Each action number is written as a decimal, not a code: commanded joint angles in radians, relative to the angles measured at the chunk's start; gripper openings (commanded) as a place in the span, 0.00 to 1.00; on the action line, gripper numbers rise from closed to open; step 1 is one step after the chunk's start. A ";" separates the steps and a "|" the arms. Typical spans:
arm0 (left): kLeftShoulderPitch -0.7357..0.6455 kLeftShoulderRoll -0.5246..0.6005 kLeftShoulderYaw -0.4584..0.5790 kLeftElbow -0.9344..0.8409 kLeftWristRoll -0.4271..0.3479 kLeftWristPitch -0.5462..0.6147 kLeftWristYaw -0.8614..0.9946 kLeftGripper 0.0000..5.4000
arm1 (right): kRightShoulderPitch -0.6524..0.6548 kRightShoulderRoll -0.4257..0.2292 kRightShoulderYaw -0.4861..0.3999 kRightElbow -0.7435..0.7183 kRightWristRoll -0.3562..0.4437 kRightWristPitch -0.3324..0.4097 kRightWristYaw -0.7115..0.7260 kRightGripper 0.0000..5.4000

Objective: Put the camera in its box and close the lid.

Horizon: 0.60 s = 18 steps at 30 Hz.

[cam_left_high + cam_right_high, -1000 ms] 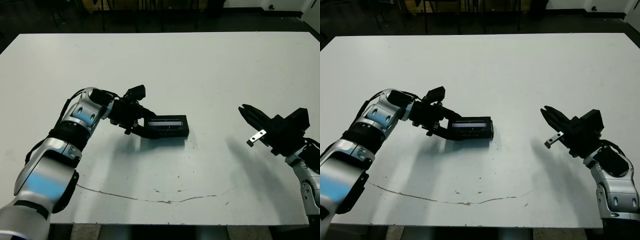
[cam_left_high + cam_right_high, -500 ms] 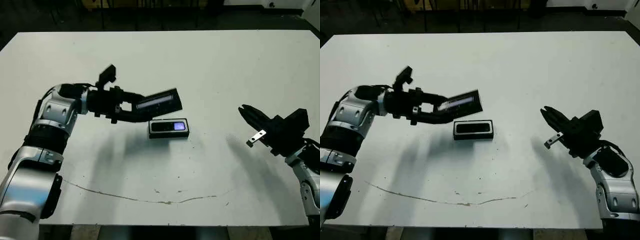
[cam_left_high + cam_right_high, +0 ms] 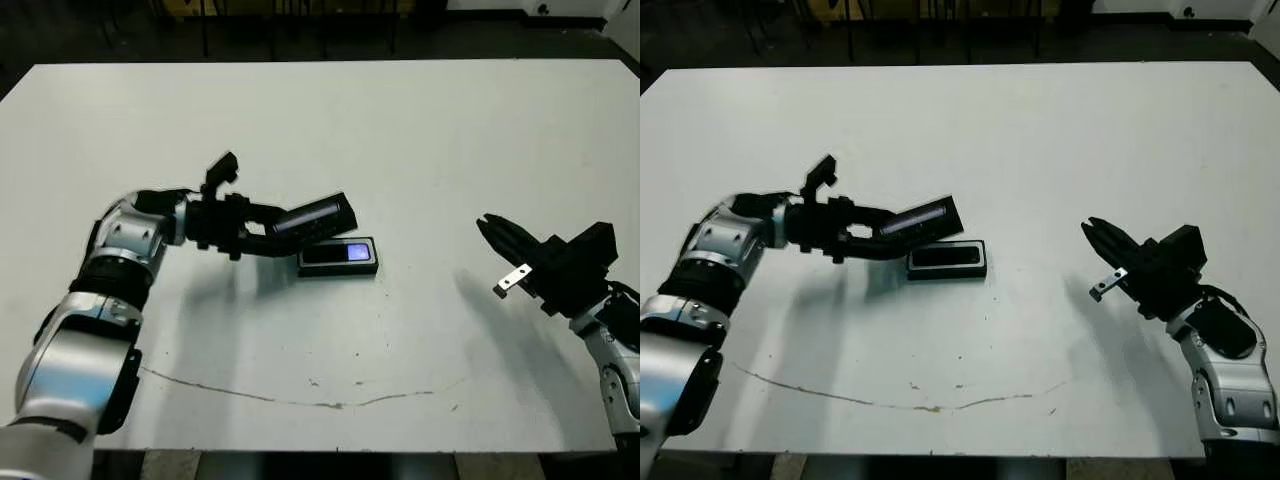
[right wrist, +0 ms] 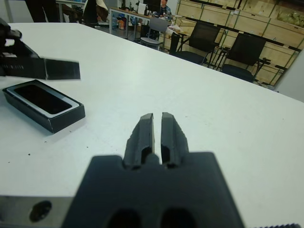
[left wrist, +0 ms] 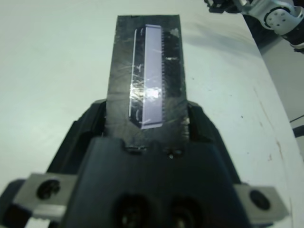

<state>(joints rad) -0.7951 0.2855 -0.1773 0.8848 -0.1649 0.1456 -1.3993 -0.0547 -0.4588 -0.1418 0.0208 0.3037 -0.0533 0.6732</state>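
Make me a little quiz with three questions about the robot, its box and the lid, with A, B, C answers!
1. Where is the lid?
A. Held in the air just above the box
B. Lying flat at the table's far edge
C. Shut on the box

2. What colour is the lining round the inside of the box?
A. Red
B. White
C. Green

3. How are the right gripper's fingers?
A. Spread wide
B. Clamped on the box
C. Close together, holding nothing

Answers: 1 A, the left gripper grips the lid tilted over the box. 2 B, a white rim shows inside the black walls. 3 C, the right wrist view shows them nearly touching and empty.
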 commanded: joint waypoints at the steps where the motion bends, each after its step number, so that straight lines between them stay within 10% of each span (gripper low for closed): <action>1: -0.021 -0.005 -0.005 0.029 0.026 -0.011 0.004 0.51 | 0.020 0.000 0.004 0.004 -0.007 0.005 0.001 0.00; 18: -0.021 -0.010 -0.042 0.055 0.091 -0.024 -0.015 0.51 | 0.024 -0.002 0.007 0.004 -0.009 -0.007 0.008 0.00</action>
<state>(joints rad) -0.8198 0.2640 -0.2050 0.9298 -0.0966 0.1248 -1.4155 -0.0419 -0.4591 -0.1358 0.0107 0.3000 -0.0563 0.6748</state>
